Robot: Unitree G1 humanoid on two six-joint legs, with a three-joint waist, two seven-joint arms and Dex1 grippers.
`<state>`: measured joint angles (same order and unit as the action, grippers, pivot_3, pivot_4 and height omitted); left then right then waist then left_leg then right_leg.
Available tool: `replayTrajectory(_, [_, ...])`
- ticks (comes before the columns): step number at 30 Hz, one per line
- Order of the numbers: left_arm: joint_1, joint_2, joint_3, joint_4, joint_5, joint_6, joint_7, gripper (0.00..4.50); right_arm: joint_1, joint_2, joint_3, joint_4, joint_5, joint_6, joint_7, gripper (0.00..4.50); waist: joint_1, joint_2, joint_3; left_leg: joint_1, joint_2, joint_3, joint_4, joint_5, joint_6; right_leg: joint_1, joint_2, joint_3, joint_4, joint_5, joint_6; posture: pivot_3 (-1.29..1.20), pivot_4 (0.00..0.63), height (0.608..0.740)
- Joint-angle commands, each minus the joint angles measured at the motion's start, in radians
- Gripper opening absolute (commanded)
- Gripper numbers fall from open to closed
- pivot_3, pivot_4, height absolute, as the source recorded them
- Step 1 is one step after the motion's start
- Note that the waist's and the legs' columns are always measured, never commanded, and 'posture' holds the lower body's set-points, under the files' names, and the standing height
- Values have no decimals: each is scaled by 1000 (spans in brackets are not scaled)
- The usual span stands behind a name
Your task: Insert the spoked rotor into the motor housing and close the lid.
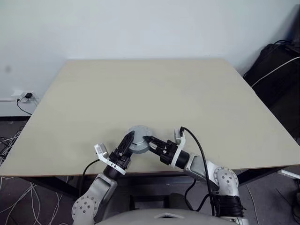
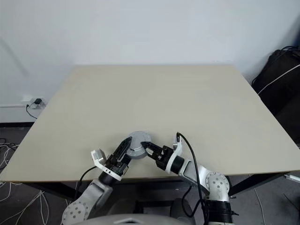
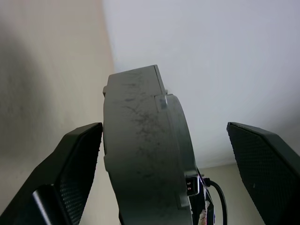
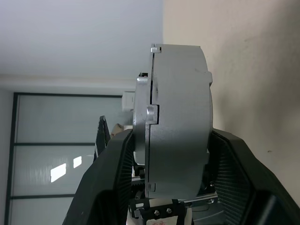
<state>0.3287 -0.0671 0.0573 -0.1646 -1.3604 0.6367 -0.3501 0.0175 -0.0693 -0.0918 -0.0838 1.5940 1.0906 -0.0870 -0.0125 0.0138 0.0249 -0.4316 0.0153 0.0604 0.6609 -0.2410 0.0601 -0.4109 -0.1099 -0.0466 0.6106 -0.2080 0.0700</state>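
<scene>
A round grey assembled disc, the motor housing (image 1: 138, 139) with the lid (image 4: 174, 93) seated on it, is being held in the air above the front edge of the beige worktop (image 1: 154, 93), about midway between the two arms. The right claw (image 1: 149, 140) is closing its two black fingers (image 4: 117, 187) on the disc, one pad pressing each flat face, the jaws standing partway apart with the disc's thickness filling the gap; in the right wrist view the disc is standing edge-on between the pads, a seam line running round its rim where the two halves are meeting. The left claw (image 1: 127, 142) is standing wide open around the same disc, its fingers (image 3: 70, 173) lying either side; the near pad is sitting just beside the disc's face, the other pad (image 3: 265, 173) is well apart from it, so it is gripping nothing. The spoked rotor cannot be told, nothing of it showing outside the closed disc. A black bag (image 1: 276, 70) with a white cable is lying beyond the worktop's far right corner, and a wall socket (image 1: 26, 96) with a plug is sitting low on the left wall.
</scene>
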Motion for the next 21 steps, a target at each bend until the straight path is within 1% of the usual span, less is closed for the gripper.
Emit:
replayTrajectory(1, [-26,-83,-18,-20,-24,-8,6,4480,-21,7,6,-39,45,-13,22,2096,0,0,0,0,0,0,0,0,0,0,0,0,0,0,0,0,0,740])
replayTrajectory(12, [-36,-78,-26,-26,-19,-20,34,4480,-16,-13,19,-57,41,-21,43,2096,0,0,0,0,0,0,1,0,0,0,0,0,0,0,0,0,0,740])
replayTrajectory(13, [-37,-78,-27,-26,-17,-22,42,4107,-16,-15,22,-59,37,-20,45,2096,0,0,0,0,0,0,1,0,0,0,1,0,0,0,0,0,0,740])
replayTrajectory(14, [-37,-78,-27,-27,-15,-23,47,3904,-17,-16,24,-60,34,-20,46,2096,0,0,0,0,0,0,1,0,0,0,1,0,0,0,0,0,0,740])
replayTrajectory(15, [-38,-78,-28,-27,-15,-24,50,3573,-17,-17,25,-61,33,-20,47,2096,0,0,0,0,0,0,1,0,0,0,1,0,0,0,0,0,0,740])
replayTrajectory(21, [-46,-73,-31,-25,-6,-32,60,3573,-21,-23,34,-60,21,-24,56,2096,1,0,0,0,0,0,1,0,0,1,1,1,0,0,0,0,0,740])
